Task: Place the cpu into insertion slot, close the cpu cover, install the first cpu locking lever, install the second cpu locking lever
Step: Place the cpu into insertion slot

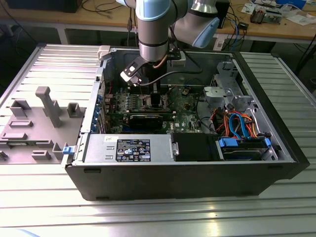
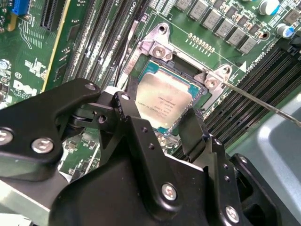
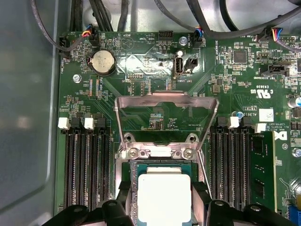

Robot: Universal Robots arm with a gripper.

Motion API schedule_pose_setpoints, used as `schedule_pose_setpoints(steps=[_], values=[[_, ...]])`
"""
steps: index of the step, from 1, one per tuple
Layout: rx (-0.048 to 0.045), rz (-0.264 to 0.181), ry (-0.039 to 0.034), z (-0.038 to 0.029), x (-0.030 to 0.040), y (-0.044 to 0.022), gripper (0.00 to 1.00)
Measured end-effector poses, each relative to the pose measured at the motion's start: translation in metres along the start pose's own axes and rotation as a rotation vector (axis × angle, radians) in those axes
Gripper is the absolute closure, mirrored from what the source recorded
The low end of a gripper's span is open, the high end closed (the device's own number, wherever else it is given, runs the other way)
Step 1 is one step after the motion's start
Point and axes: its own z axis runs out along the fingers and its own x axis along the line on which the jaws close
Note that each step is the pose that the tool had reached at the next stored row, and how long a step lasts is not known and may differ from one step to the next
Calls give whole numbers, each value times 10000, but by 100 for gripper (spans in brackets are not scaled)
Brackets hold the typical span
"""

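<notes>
Reaching down into an open computer case [image 1: 197,177] on a ribbed metal table [image 1: 158,217], the arm is holding its gripper [image 1: 154,94] low over the green motherboard [image 3: 235,94], as we are seeing in the exterior view. A grey plastic fixture [image 1: 44,106] is lying on the table towards the exterior view's left, right beside the case.

In both wrist views we are looking past the black fingers [image 2: 128,106] at the cpu [image 2: 162,96], which is sitting silver top up within the insertion slot [image 3: 157,152]. The claw is standing a little wider than the chip, one finger beside each of two opposite edges, so it is gripping nothing yet.

In the first wrist view the cpu cover [image 3: 167,100] is standing swung open on its hinge at the slot's edge, clear of the chip, and we are seeing bare board through its square window. A thin wire lever [image 2: 263,104] is sticking out unlatched from a corner of the slot. Black memory slots [image 3: 87,165] are flanking the socket on both sides, and a coin battery [image 3: 103,62] is sitting beyond the raised cover.
</notes>
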Motion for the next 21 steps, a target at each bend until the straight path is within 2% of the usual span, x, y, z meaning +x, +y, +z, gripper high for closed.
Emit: schedule_pose_setpoints(steps=[8, 13, 18, 21], values=[[2, 17, -2, 3, 21, 1, 38], [8, 306, -26, 13, 22, -1, 38], [7, 312, -25, 14, 23, -1, 38], [7, 312, -25, -4, 22, 1, 38]])
